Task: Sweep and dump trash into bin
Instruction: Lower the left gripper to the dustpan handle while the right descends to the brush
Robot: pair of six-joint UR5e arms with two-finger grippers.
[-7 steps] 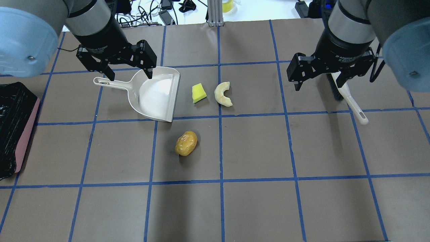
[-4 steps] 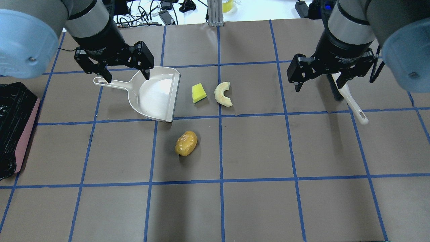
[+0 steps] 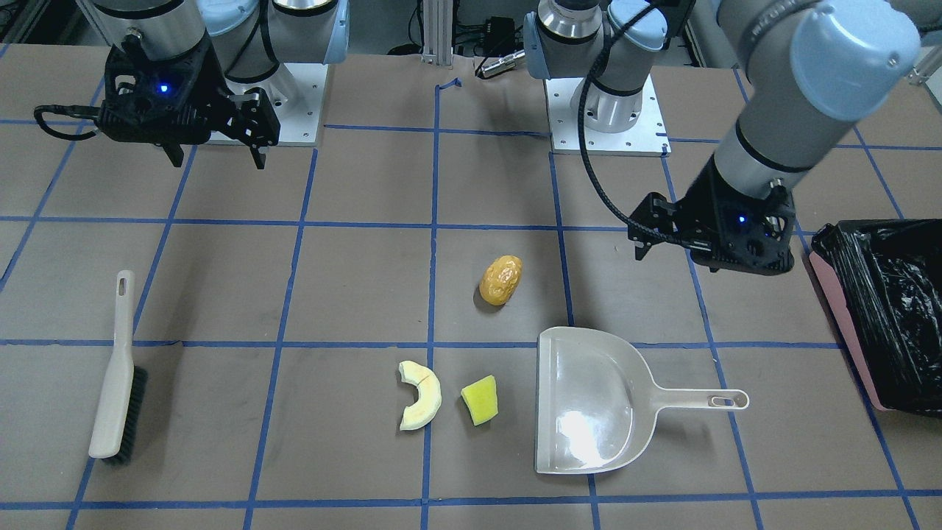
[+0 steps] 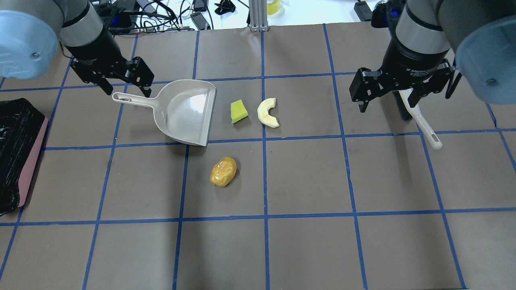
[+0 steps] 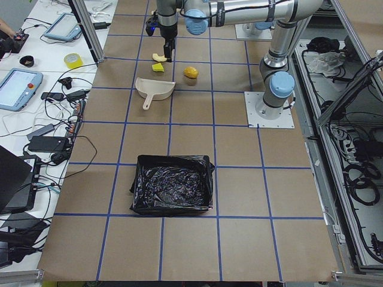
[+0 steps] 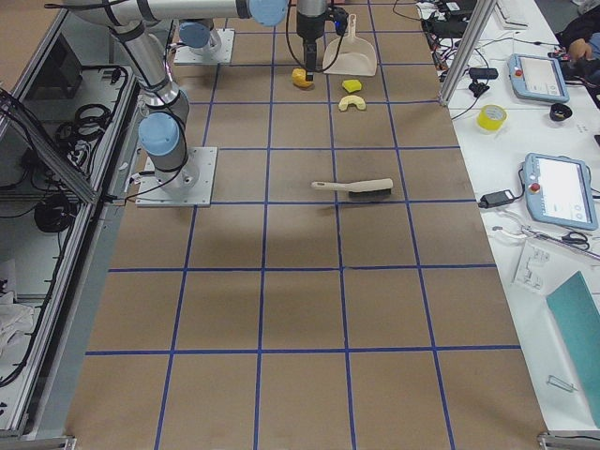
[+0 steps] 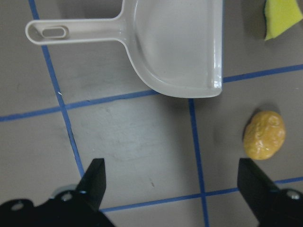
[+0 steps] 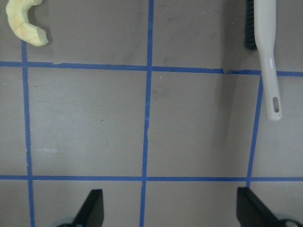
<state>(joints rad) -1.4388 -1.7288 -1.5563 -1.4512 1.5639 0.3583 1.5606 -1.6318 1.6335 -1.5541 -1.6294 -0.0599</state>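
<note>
The orange-yellow lumpy oval lies mid-table. The pale crescent and the yellow sponge wedge lie side by side by the open mouth of the beige dustpan. The black-lined pink bin stands at the table's left end. My left gripper is open and empty, hovering near the dustpan's handle end. My right gripper is open and empty, hovering beside the brush, which lies on the table. The left wrist view shows the dustpan, the oval and the wedge.
Blue tape lines grid the brown table. Cables and small gear lie beyond its far edge. The arms' base plates stand on the robot's side. The right wrist view shows the crescent and the brush handle.
My left gripper has moved left and down, from over the dustpan's neck to near the handle's end. My right gripper has shifted slightly right. Trash, dustpan and brush have not moved.
</note>
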